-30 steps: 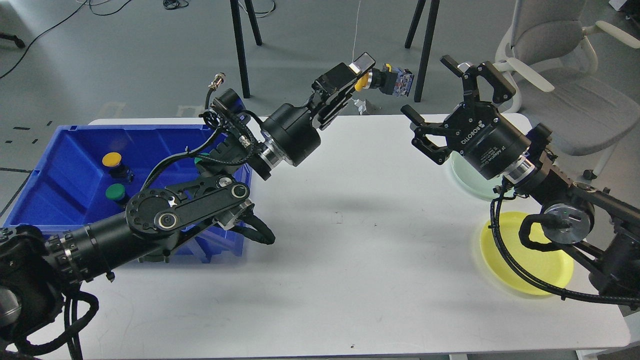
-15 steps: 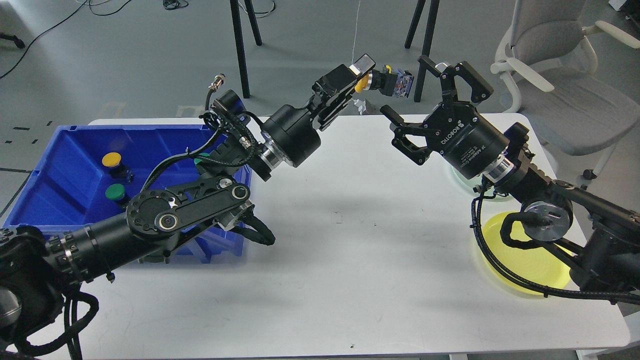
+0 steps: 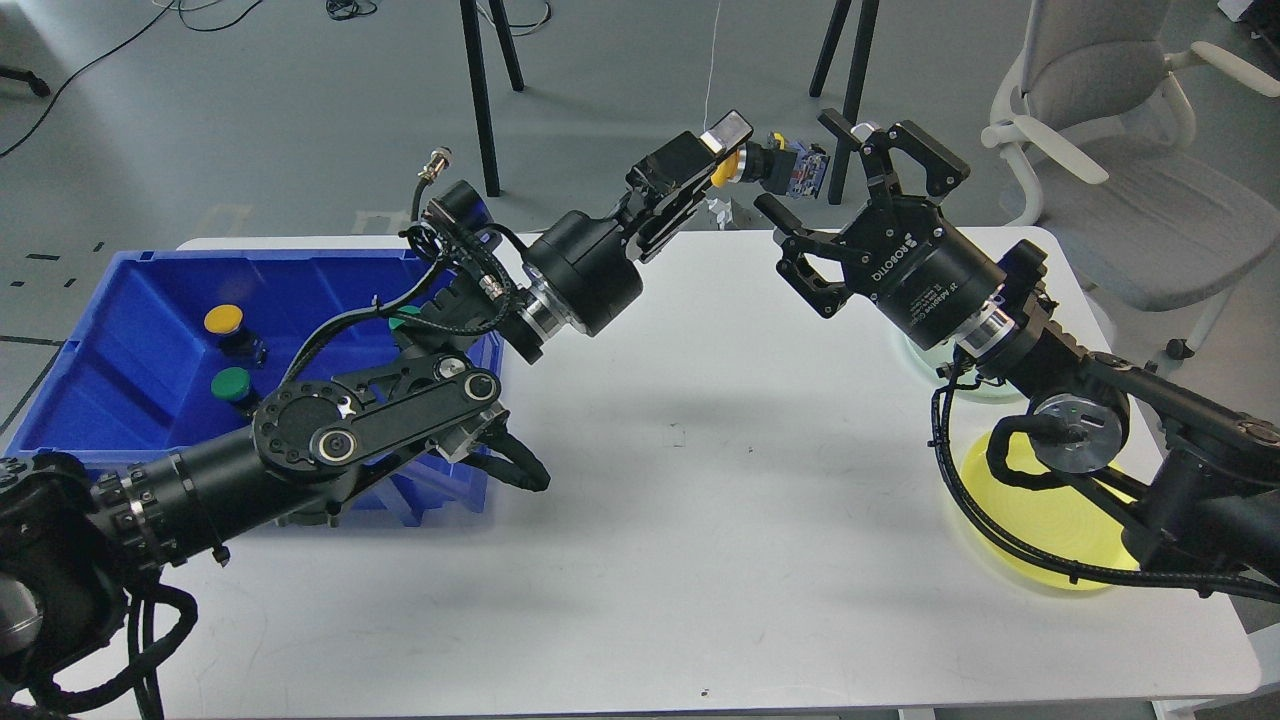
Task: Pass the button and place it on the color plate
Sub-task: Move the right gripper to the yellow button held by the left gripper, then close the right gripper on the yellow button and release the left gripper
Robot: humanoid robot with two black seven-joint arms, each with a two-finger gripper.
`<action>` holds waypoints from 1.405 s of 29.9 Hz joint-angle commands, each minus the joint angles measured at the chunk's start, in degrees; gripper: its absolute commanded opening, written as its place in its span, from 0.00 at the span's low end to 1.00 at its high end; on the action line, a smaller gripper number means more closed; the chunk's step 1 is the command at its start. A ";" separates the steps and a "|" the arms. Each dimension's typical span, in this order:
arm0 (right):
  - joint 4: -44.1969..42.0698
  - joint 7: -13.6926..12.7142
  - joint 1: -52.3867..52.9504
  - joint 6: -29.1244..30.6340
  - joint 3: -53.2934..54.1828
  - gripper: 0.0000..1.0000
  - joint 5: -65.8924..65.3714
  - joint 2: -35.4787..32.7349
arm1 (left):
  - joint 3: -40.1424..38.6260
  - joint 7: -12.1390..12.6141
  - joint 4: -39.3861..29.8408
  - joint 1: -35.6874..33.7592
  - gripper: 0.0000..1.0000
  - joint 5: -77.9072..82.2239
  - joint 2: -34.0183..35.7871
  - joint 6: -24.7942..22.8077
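The yellow-capped push button with a black body and a blue terminal block (image 3: 770,165) hangs in the air above the far edge of the white table (image 3: 700,520), pinched by its yellow cap between the fingers of the left gripper (image 3: 722,155), with its blue end pointing toward the right gripper (image 3: 800,170). The right gripper is spread wide, its two black fingers (image 3: 905,150) apart; the upper one reaches just beyond the button's blue end and the lower one sits below it, so the button lies close to the gap between them, though whether any finger touches it cannot be told. Behind and below the right gripper's body, a pale green translucent plate (image 3: 925,350) shows partly on the table, mostly hidden by the wrist. Further down the right arm, near the table's right edge, lies a yellow round plate (image 3: 1050,520), crossed by black cables. Well away to the left of the left gripper, behind its arm, a blue plastic bin (image 3: 120,330) stands on the table, holding a yellow-capped button (image 3: 224,320) and a green-capped button (image 3: 231,382) side by side. A grey office chair (image 3: 1120,180) stands beyond the table to the right.
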 commanded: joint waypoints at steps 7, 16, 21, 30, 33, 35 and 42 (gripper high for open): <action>-0.05 0.00 0.14 0.00 -0.05 0.59 -0.26 0.09 | 0.00 0.00 0.00 0.00 0.37 0.00 0.00 0.02; 0.03 0.00 0.14 0.00 -0.05 0.35 -0.79 0.09 | 0.00 0.00 -0.09 0.09 0.37 0.87 -0.09 0.02; 0.03 0.00 0.67 0.00 -0.05 0.30 -0.79 0.09 | 0.00 0.00 -0.09 0.09 0.37 1.40 0.00 0.02; 0.03 0.00 0.76 0.00 -0.05 0.22 -0.79 0.09 | 0.00 0.00 -0.17 0.18 0.42 1.40 -0.09 0.28; 0.03 0.00 0.67 0.00 -0.13 0.22 -0.79 0.09 | 0.00 0.00 -0.17 0.35 0.48 1.49 -0.44 0.99; 0.03 0.00 0.67 0.00 -0.48 0.21 -0.87 0.09 | 0.00 0.00 -0.17 0.44 0.54 1.49 -0.44 1.08; -0.05 0.00 0.49 0.00 -1.72 0.19 -0.87 0.44 | 0.00 0.00 -0.35 0.44 0.70 1.40 -0.53 0.99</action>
